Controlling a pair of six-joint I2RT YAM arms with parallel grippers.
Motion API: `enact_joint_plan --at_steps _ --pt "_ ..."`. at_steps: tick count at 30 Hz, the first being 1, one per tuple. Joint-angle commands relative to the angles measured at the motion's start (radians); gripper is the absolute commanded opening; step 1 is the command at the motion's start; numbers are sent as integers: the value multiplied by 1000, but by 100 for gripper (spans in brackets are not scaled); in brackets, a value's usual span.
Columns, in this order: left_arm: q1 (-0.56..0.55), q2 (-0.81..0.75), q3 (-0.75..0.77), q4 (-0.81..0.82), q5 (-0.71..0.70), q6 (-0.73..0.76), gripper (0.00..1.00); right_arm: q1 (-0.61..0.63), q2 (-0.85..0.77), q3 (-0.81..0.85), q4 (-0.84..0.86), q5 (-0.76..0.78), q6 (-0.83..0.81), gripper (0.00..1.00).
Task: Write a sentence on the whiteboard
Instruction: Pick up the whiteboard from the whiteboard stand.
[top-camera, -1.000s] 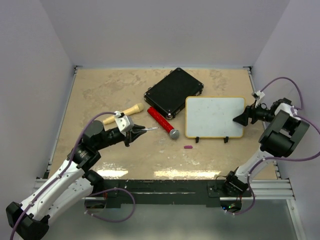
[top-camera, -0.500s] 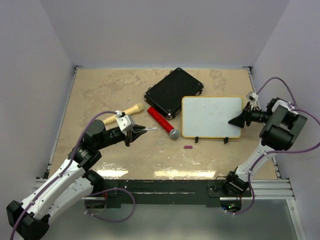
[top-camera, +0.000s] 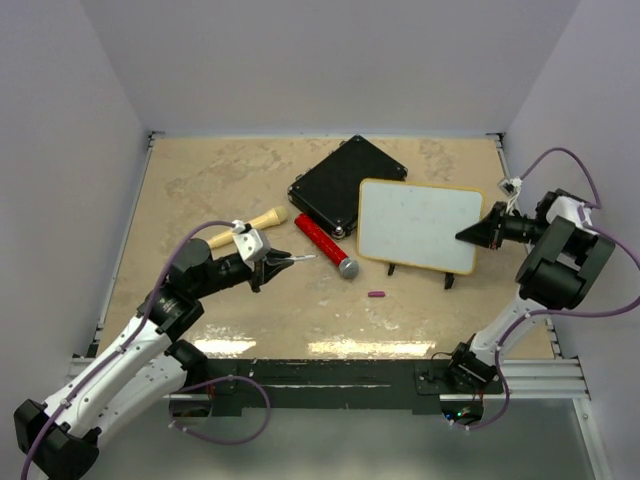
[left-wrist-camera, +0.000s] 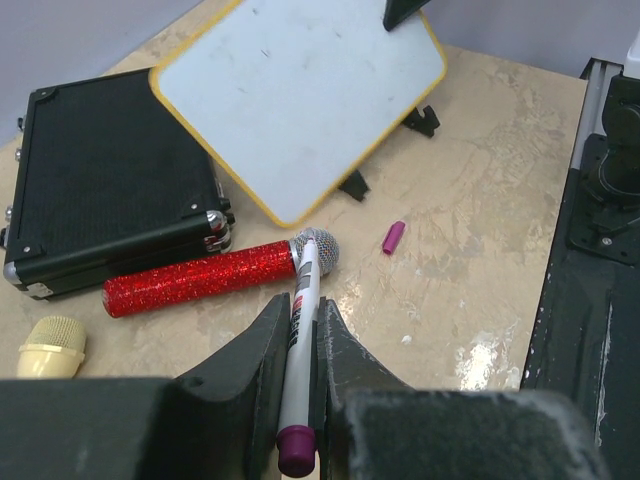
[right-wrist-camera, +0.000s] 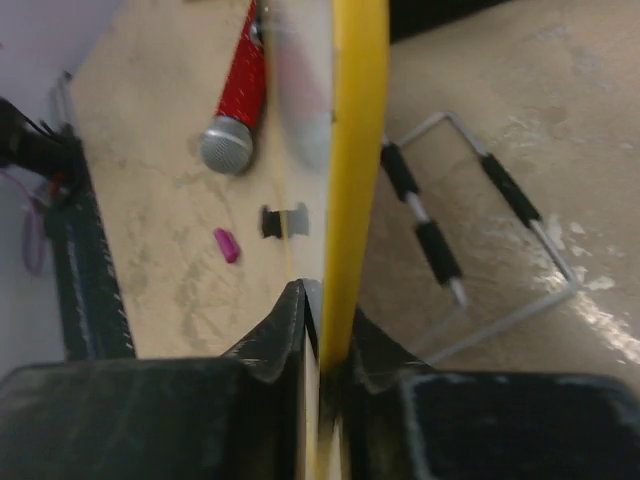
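The whiteboard (top-camera: 415, 225), white with a yellow rim, is tilted up off its black feet at mid-right of the table. My right gripper (top-camera: 480, 234) is shut on its right edge. In the right wrist view the yellow rim (right-wrist-camera: 358, 150) runs straight into the closed right gripper (right-wrist-camera: 322, 330). The board's face (left-wrist-camera: 300, 90) is bare apart from faint specks; no sentence shows on it. My left gripper (top-camera: 270, 262) hovers at left of centre, shut on a white marker (left-wrist-camera: 297, 350) with a purple end, its tip pointing toward the board.
A black case (top-camera: 345, 183) lies behind the board's left corner. A red glitter microphone (top-camera: 327, 244) lies between the marker tip and the board. A cream microphone (top-camera: 247, 226) is behind my left gripper. The purple cap (top-camera: 376, 295) lies in front. A wire stand (right-wrist-camera: 480, 230) sits behind the board.
My right gripper closed on the whiteboard's right edge; the board slid left and tipped up, now skewed. The left arm and marker have stayed put.
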Motion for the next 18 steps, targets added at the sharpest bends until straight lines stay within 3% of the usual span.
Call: enact_joint_plan --at_steps 1,10,18 --pt "7 5 9 49 13 -5 0 -1 -92 21 108 -47 -73 1" --pt "7 19 7 49 12 -4 0 -1 -195 -11 116 -81 -55 0" --pt "11 28 9 49 12 -5 0 43 -313 -62 116 -18 -44 0"
